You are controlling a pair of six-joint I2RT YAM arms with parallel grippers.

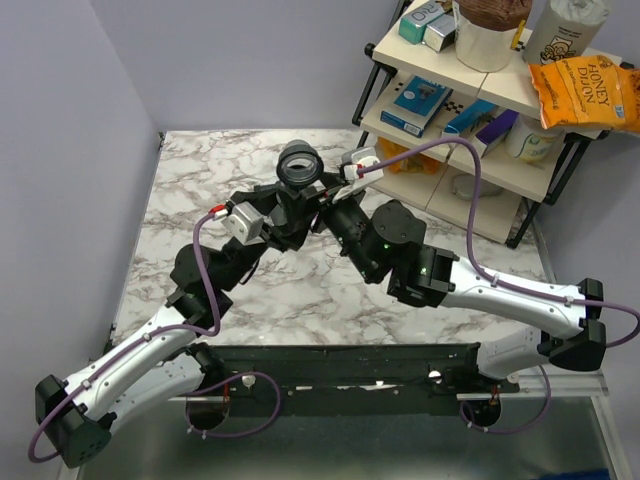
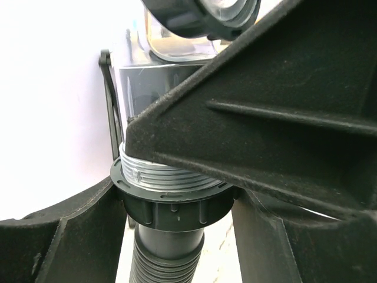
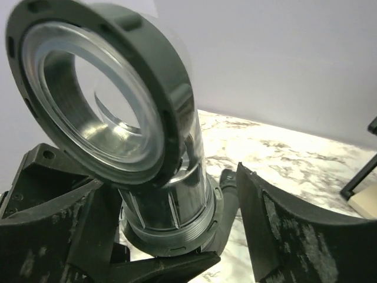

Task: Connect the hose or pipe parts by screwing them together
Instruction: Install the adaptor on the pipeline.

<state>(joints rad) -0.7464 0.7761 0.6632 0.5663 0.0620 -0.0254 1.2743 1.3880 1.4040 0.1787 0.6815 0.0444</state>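
The clear-and-grey fitting (image 1: pixel 298 165) hangs above the marble table (image 1: pixel 190 200) between both grippers. Its wide black ring (image 3: pixel 100 100) faces the right wrist camera, and its threaded grey end (image 2: pixel 168 177) sits in the hose's black collar nut (image 2: pixel 174 209). The ribbed hose (image 2: pixel 162 268) drops away below the nut. My left gripper (image 2: pixel 177 218), (image 1: pixel 283 222) is shut on that collar nut, a finger pressing each side. My right gripper (image 3: pixel 177 224), (image 1: pixel 335 210) straddles the clear body (image 3: pixel 182 194) and is open; its right finger (image 3: pixel 294 230) stands apart from the fitting.
A shelf rack (image 1: pixel 470 125) with boxes and an orange snack bag (image 1: pixel 585 92) stands at the back right. Purple cables (image 1: pixel 472 190) loop over both arms. Grey walls close off the left and back of the table.
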